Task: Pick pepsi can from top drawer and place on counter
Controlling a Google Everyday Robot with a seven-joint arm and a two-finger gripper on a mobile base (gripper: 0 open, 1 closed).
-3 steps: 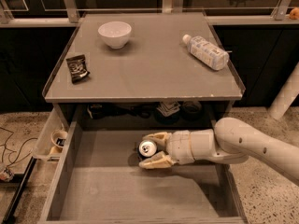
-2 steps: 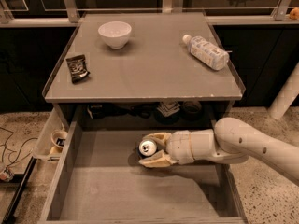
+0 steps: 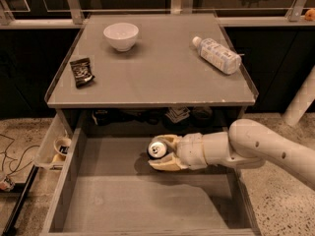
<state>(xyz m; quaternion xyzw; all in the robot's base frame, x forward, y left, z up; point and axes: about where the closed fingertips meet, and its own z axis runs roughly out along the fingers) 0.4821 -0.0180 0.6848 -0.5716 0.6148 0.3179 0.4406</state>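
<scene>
- Because the counter [image 3: 157,82] sits above and behind the open top drawer [image 3: 103,205], we judge that the coming move is a lift up and back onto the tabletop.
- The top drawer is pulled out toward the camera. Its grey floor is bare apart from the shadow under the arm.
- The arm [image 3: 266,149] enters from the right side and reaches leftward over the middle of the drawer.
- On the counter, a clear bottle [image 3: 216,54] lies on its side at the right rear, a white bowl [image 3: 120,36] stands at the left rear, and a dark packet [image 3: 81,72] lies near the left edge. The front centre of the tabletop is bare, and we judge it the simplest placing spot.
- The gripper [image 3: 154,153] is inside the drawer, near its back centre and below the counter's front edge.
- The fingers [image 3: 165,165] pinch the pepsi can [image 3: 157,149], one on its far side and one on its near side.
- The pepsi can is roughly upright: its silver top faces the camera and slightly left, and its long axis runs roughly up and down. We judge that it need not be turned upright before release.
</scene>
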